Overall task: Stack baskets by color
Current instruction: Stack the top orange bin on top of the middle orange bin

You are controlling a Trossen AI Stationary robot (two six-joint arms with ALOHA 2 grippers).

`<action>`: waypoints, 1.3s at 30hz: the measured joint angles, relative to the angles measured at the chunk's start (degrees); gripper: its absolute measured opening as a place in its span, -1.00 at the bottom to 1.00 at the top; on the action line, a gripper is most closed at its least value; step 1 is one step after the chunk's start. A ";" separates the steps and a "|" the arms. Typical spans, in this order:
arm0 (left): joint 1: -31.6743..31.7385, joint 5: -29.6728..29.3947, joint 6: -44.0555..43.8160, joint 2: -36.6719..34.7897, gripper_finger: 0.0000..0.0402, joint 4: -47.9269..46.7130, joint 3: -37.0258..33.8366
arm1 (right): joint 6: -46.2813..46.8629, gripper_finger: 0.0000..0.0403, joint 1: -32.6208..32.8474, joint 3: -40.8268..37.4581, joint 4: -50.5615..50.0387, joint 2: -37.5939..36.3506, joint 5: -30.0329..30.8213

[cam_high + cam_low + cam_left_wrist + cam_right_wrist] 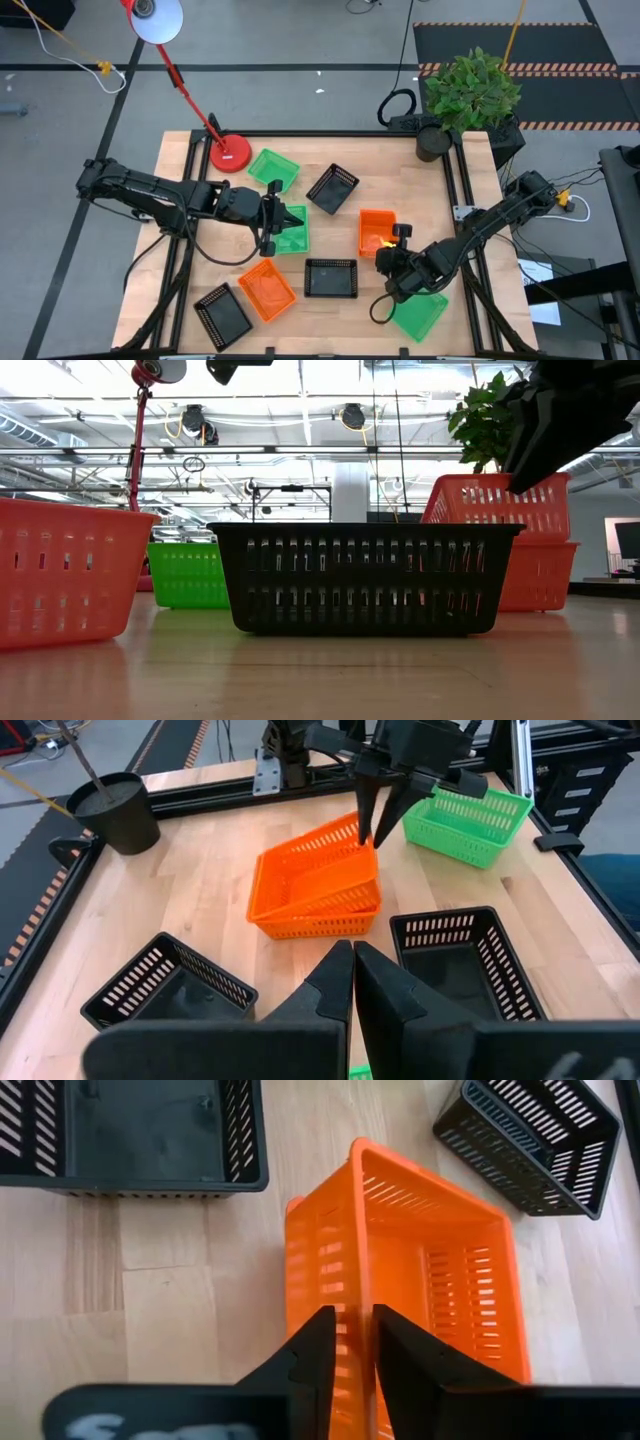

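Observation:
Two orange baskets are nested at the table's right. The upper one is tilted inside the lower one, with one end raised. My right gripper is at the raised end, its fingers slightly apart on either side of that end wall. My left gripper is shut on nothing and hovers mid-table above a green basket. Lying apart on the wood are a third orange basket, three green baskets and three black baskets. My right gripper straddles the rim of the upper orange basket's raised end wall, one finger inside and one outside, slanting down from above. A narrow gap shows between the fingers, and I cannot tell whether they touch the wall. The basket's lower end rests inside the basket beneath.
A red lamp base stands at the far left corner, its stem leaning out over the edge. A black plant pot sits at the far right corner. Black frame rails run along the table's sides. Bare wood lies between the scattered baskets.

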 joint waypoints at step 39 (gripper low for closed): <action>-0.01 -0.01 -0.67 0.00 -0.92 0.44 0.00 | -5.13 -0.97 -0.82 -7.83 12.49 -2.69 1.06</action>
